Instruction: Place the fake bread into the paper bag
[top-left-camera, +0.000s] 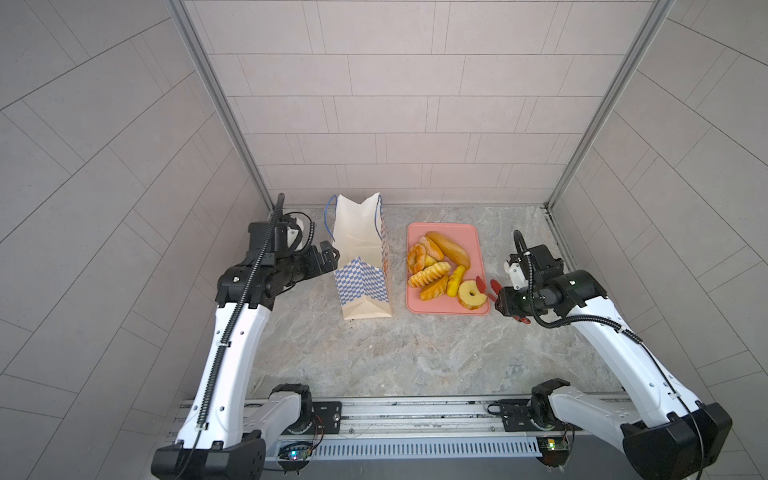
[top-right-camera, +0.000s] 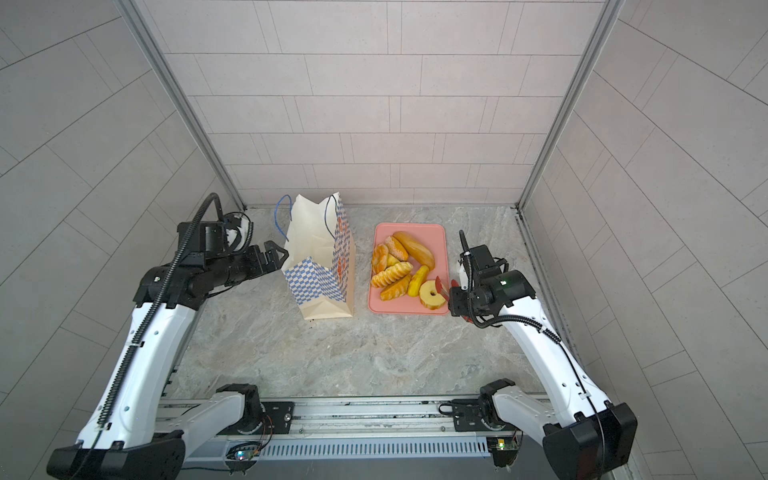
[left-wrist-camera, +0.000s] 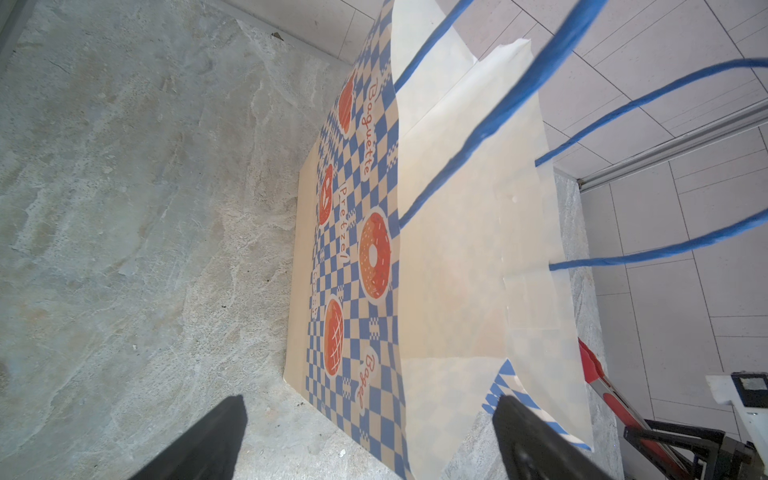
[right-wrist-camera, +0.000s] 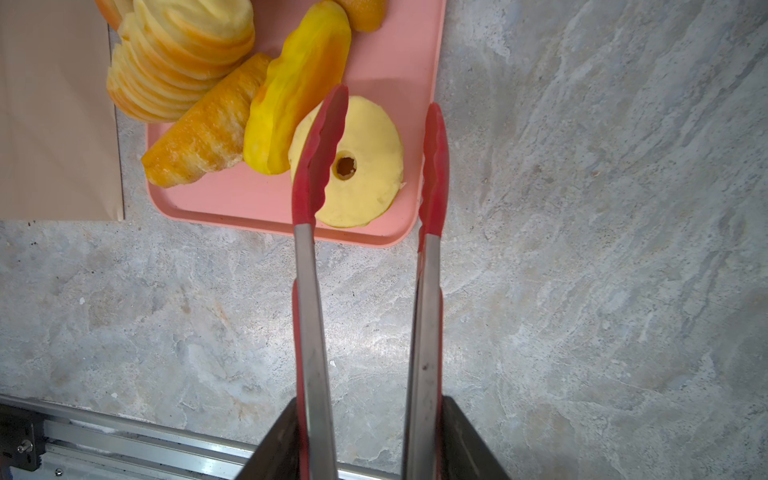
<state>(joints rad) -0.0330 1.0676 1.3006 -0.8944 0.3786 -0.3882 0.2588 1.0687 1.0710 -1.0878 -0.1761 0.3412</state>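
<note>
The paper bag (top-left-camera: 361, 266) (top-right-camera: 320, 266) (left-wrist-camera: 457, 249) stands upright with its mouth open, blue handles up. My left gripper (top-left-camera: 332, 259) (left-wrist-camera: 370, 411) is open at the bag's left wall near the rim; contact is unclear. Several pieces of fake bread lie on a pink tray (top-left-camera: 440, 307) (right-wrist-camera: 249, 203): a long loaf (top-left-camera: 449, 248), a braided piece (top-left-camera: 428, 274) and a ring doughnut (top-left-camera: 473, 294) (right-wrist-camera: 365, 166). My right gripper (top-left-camera: 500, 301) (right-wrist-camera: 370, 415) is shut on red tongs (right-wrist-camera: 307, 291). The tong tips stand apart, one over the doughnut, one beside its outer edge.
The tray sits just right of the bag on the marbled table (top-left-camera: 415, 353). Tiled walls close the back and both sides, with metal corner posts (top-left-camera: 224, 108). A metal rail (top-left-camera: 395, 415) with the arm bases runs along the front edge.
</note>
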